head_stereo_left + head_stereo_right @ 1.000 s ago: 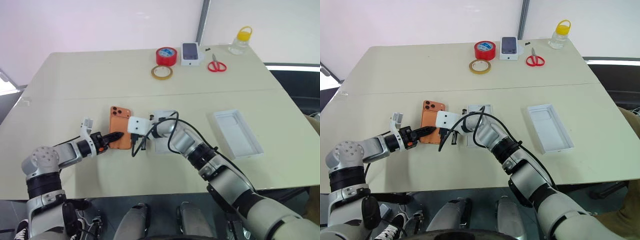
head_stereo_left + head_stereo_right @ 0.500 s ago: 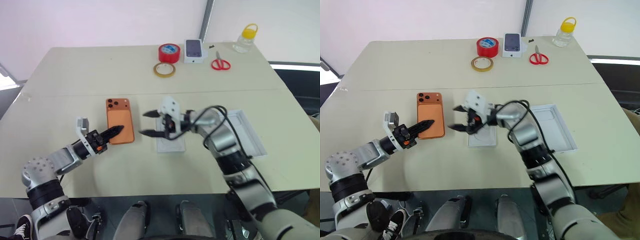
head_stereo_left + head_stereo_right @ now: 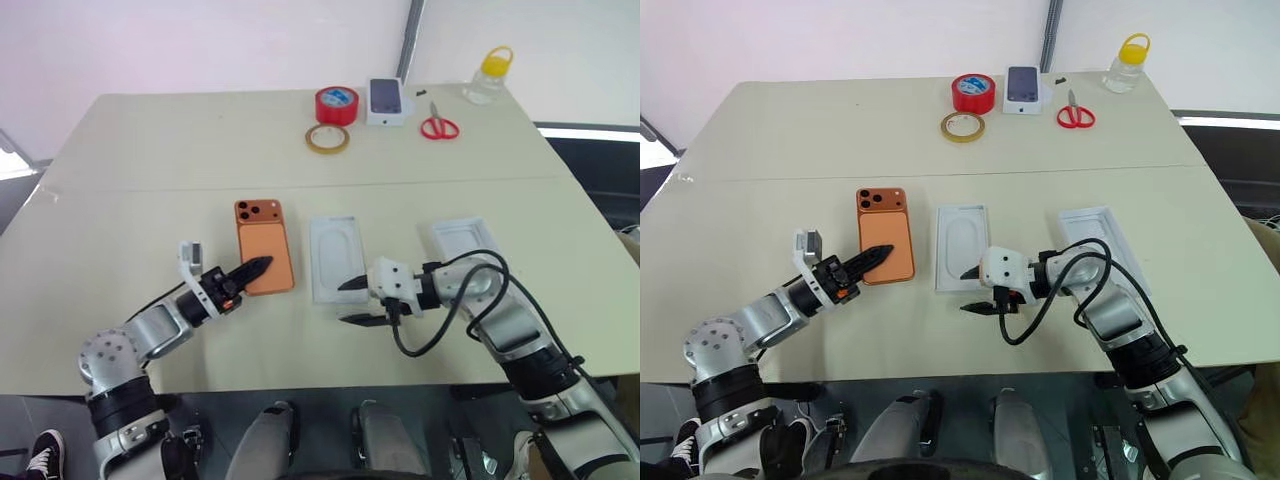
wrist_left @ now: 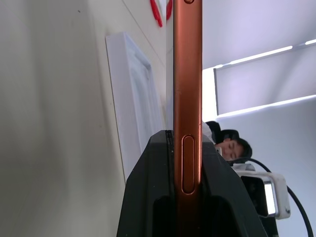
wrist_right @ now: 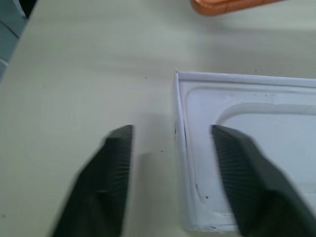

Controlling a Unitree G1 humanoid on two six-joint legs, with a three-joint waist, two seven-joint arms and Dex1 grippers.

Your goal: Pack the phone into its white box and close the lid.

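Note:
The orange phone [image 3: 265, 255] is held back up above mid-table, its lenses at the far corner. My left gripper [image 3: 255, 268] is shut on its near end; the left wrist view shows the phone's edge [image 4: 187, 74] clamped between the black fingers [image 4: 148, 197]. To its right lies the white box [image 3: 318, 262], a shallow thin-rimmed tray with an oval recess inside. My right gripper [image 3: 348, 302] is open and empty at that tray's near corner [image 5: 185, 148]. Further right is the lid [image 3: 462, 238], a larger tray, partly behind my right arm.
Along the far table edge stand a red tape roll [image 3: 336, 104], a yellowish tape ring [image 3: 326, 138], a small white box printed with a phone [image 3: 388, 100], red scissors [image 3: 438, 127] and a yellow-capped bottle [image 3: 486, 75]. A person [image 4: 228, 145] shows in the left wrist view.
My right gripper left the phone's right side, opened and drew back to the near corner of the white box. My left gripper shifted the phone to the right, closer to the box.

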